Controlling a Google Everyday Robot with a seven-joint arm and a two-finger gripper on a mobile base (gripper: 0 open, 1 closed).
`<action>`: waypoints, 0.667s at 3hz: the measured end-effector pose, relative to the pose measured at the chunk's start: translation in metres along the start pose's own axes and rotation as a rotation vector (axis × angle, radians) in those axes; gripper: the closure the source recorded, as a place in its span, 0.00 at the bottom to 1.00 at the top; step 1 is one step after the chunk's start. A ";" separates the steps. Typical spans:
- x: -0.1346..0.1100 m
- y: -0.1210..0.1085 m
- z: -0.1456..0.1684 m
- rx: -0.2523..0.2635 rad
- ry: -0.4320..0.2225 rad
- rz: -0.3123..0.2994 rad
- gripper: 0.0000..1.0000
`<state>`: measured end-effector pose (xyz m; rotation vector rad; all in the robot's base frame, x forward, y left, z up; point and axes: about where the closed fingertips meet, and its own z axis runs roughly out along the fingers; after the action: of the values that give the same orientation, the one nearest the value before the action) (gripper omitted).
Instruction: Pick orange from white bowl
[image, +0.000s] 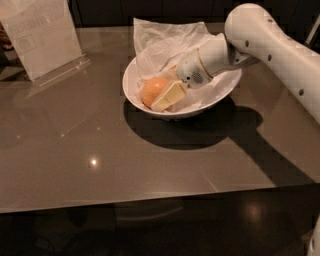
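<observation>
Grasping is the step in hand: on the bench (100, 150), right of a clear sign stand (42, 40), the orange (151, 90) lies in the white bowl (129, 92). The tool (164, 89) straddles it, fingers (171, 95) apart. Next, I judge, it must close firmly and lift straight up.

My cream two-finger gripper (167, 91) sits inside the wide glossy white bowl (131, 93); crumpled white paper (160, 42) rises at its far rim. Clear acrylic sign stand (42, 40) well left of bowl. Glossy grey tabletop (100, 155) before bowl: open.
</observation>
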<state>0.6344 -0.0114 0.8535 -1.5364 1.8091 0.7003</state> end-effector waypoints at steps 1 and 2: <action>0.002 0.000 0.002 -0.006 -0.005 0.008 0.42; 0.003 0.001 0.000 -0.005 -0.024 0.016 0.65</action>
<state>0.6335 -0.0130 0.8515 -1.5121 1.8052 0.7279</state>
